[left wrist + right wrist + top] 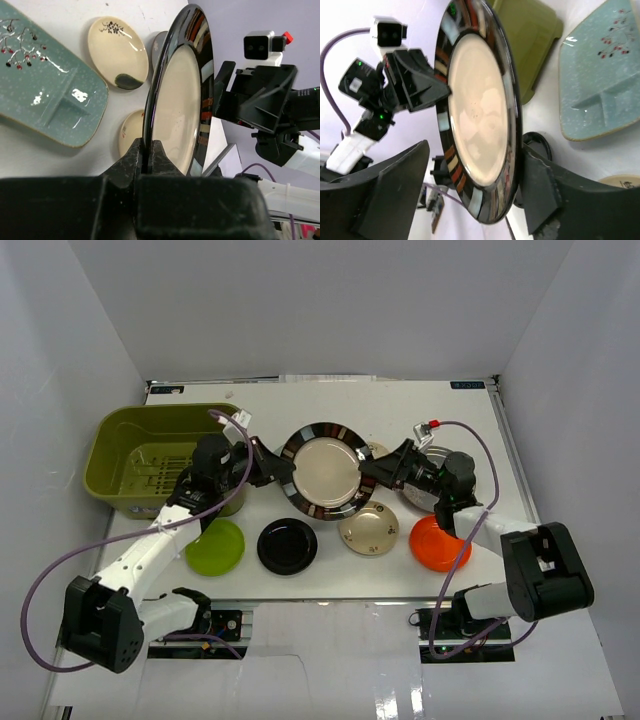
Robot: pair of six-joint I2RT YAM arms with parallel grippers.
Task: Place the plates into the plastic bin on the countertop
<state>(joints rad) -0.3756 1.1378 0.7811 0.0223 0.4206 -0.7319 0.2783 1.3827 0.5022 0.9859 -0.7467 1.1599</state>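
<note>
A dark-rimmed cream plate point(325, 470) hangs tilted above the countertop point(470, 405), between my two grippers. My left gripper point(280, 468) is shut on its left rim; in the left wrist view the jaws point(148, 150) pinch the thin black edge of this plate point(185, 100). My right gripper point(372, 472) is open, its fingers point(475, 160) standing wide on either side of the plate's point(475, 115) right rim. The olive-green plastic bin point(150, 455) stands at the left, with no plate in the part that shows. Lime green point(215, 546), black point(288, 546), cream patterned point(369, 529) and orange point(440, 543) plates lie along the front.
A pale teal tray point(45, 95) and one small cream dish point(118, 52) point(131, 132) lie under the lifted plate. A grey plate point(425, 495) sits partly hidden beneath my right arm. White walls stand on three sides.
</note>
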